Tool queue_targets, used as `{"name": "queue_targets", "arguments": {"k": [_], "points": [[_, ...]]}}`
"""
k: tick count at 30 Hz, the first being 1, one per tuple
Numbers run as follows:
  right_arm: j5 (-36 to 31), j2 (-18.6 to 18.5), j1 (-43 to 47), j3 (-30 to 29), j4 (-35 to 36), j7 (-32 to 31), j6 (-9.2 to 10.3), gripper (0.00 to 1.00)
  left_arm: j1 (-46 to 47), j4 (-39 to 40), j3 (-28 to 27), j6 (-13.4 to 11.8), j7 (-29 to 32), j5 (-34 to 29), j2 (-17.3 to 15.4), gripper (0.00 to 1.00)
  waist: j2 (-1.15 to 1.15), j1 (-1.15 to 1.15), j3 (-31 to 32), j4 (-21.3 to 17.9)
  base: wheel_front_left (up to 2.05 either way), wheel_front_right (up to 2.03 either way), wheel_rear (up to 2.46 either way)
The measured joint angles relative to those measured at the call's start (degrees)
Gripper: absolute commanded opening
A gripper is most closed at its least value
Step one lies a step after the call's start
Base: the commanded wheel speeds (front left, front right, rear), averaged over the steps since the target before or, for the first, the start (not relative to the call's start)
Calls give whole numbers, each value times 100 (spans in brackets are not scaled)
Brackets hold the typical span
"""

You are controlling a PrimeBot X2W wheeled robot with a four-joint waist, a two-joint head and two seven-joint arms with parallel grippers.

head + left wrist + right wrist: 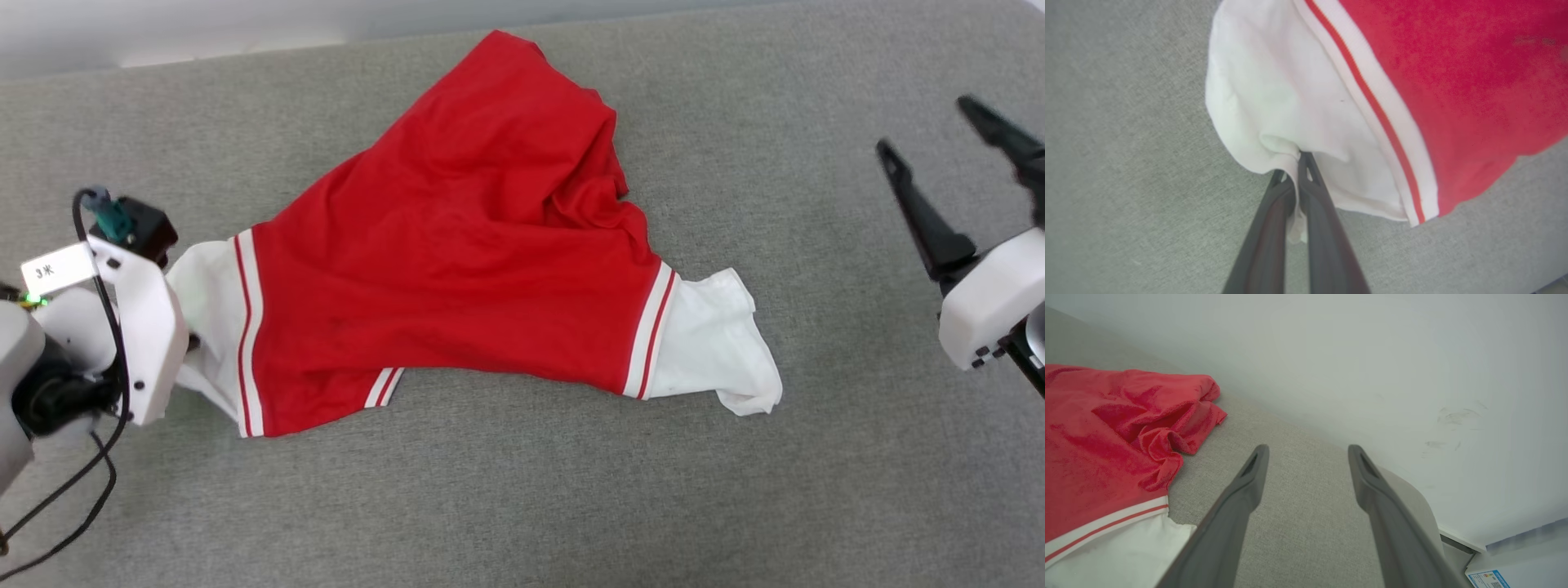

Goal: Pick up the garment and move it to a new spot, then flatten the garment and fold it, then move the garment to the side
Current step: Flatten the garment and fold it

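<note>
Grey woven upholstery (571, 498) runs beneath both arms, and a pale wall (1372, 355) rises beyond its far edge. On this surface the garment (490, 269) lies spread but rumpled, red side up, stretching from the left gripper (1294, 163) towards the robot's right. That gripper's two dark fingers (1323, 228) are pressed together on a fold of the nearest white sleeve (1274, 94). The cloth is pinched right at the tips, and a small tag of it hangs down in the narrow slit between the fingers. Just past the pinched sleeve, farther from the tips, runs the red-and-white striped trim (1392, 134), and past that the red body begins. In the head view the left wrist housing hides most of the fingers, so the grip can be read only from the wrist camera. The right gripper (924, 124) hovers over bare upholstery with its fingers spread wide and nothing between them. It is well apart from the garment. The other white sleeve (710, 343) lies off to the left of its fingers, nearer the wrist than the tips. The bunched red folds (1167, 445) also lie to their left, about level with the tips.
</note>
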State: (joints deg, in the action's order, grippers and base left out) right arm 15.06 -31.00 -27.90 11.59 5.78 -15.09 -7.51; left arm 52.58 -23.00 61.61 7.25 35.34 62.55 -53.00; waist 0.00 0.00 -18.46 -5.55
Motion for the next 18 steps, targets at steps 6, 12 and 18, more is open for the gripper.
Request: {"name": "queue_targets", "arguments": {"k": [6,12,18], "points": [[1307,-1111,-549,1343,270,-2071,0,100,191,427,-140,8,-313,-80,-171,0,0,0,153,138,0,0,0],[2455,-1383,-923,2001,205,-3746,0,100,250,862,-192,-21,-397,-142,-294,0,0,0,95,225,0,0,0],[2694,-1174,-1068,2412,-302,-4197,0,100,327,1171,-210,-130,-412,-241,-297,0,0,0,-117,326,0,0,0]]}}
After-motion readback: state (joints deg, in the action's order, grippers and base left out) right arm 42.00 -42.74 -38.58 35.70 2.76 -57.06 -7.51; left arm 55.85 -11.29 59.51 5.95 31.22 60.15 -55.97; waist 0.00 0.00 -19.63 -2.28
